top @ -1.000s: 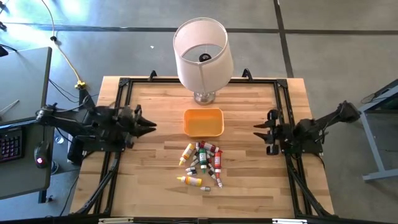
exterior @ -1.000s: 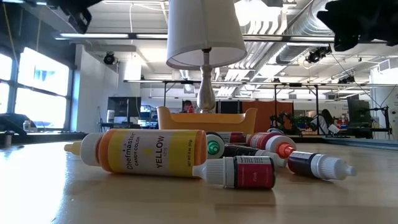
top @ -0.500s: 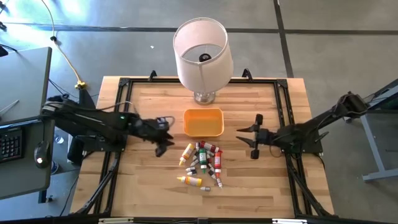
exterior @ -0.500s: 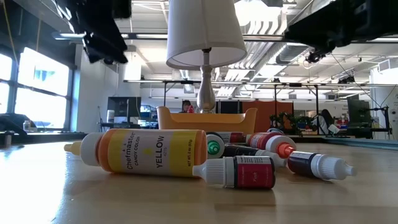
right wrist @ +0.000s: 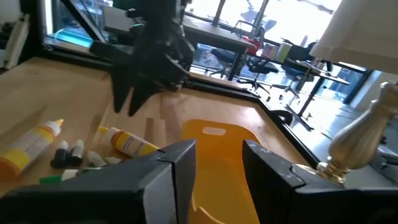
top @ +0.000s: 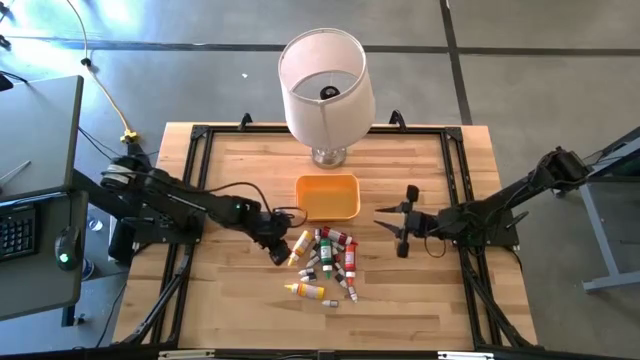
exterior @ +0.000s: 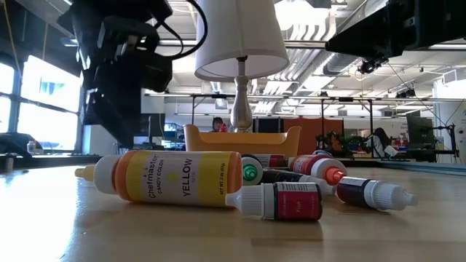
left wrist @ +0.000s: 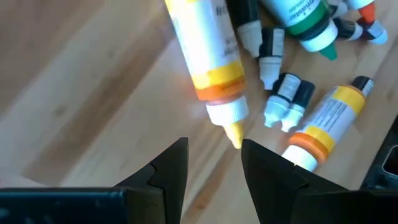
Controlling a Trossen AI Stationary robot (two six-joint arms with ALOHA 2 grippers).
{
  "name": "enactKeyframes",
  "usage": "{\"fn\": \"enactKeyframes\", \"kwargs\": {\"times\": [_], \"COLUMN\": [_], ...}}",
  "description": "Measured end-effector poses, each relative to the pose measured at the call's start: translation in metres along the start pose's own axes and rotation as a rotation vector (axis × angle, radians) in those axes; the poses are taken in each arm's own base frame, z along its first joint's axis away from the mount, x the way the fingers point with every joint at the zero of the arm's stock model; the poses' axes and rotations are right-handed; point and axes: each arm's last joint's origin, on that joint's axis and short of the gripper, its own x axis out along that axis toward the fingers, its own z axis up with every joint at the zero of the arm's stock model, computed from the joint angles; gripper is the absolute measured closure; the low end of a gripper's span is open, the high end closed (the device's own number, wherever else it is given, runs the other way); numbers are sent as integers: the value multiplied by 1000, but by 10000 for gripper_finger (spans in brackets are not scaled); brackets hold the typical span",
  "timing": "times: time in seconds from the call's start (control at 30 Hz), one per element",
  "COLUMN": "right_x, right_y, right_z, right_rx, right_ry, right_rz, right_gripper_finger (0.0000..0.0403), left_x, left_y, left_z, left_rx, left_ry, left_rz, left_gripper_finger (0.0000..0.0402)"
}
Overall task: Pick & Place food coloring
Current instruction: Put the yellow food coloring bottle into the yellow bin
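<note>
Several small food coloring bottles lie on their sides in a pile on the wooden table, just near of the orange tray. My left gripper is open, low at the pile's left edge. In the left wrist view its fingers stand on either side of the pointed tip of a yellow bottle, not touching it. A second yellow bottle lies nearest the table's near edge. My right gripper is open and hovers right of the pile; its wrist view looks across the tray.
A lamp with a big white shade stands on the table beyond the tray. A black frame runs around the tabletop. Bare wood lies left, right and near of the pile. A desk with a keyboard stands off the table's left.
My left arm has reached from the table's left side toward the pile, tipped its gripper downward and come down to the yellow bottle at the pile's left edge. My right gripper has moved toward the table's left, closer to the pile. The bottles have not moved.
</note>
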Motion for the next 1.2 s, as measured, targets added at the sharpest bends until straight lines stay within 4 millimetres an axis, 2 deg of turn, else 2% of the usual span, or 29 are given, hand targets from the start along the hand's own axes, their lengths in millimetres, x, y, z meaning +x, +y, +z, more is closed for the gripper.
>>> {"fn": "enactKeyframes", "kwargs": {"times": [0.2, 0.5, 0.77, 1.1, 1.2], "right_x": [0, 0, 0, 0, 0], "right_y": [-2, -3, -3, -3, -3], "right_z": [0, 2, 4, 4, 4], "right_rx": [-49, -120, -132, -142, -136], "right_ry": [12, 0, -13, -13, -13], "right_rz": [-63, -76, -80, -80, -76], "right_gripper_finger": [279, 279, 279, 279, 279], "left_x": [7, 13, 34, 38, 38], "left_y": [-13, -14, -14, -12, -12], "left_z": [-8, -10, -9, -10, -9], "left_rx": [-2, 14, 27, 23, 81], "left_ry": [-48, -189, -183, -184, -189], "left_rz": [-32, 59, 55, 75, 87], "left_gripper_finger": [254, 254, 254, 254, 254]}}
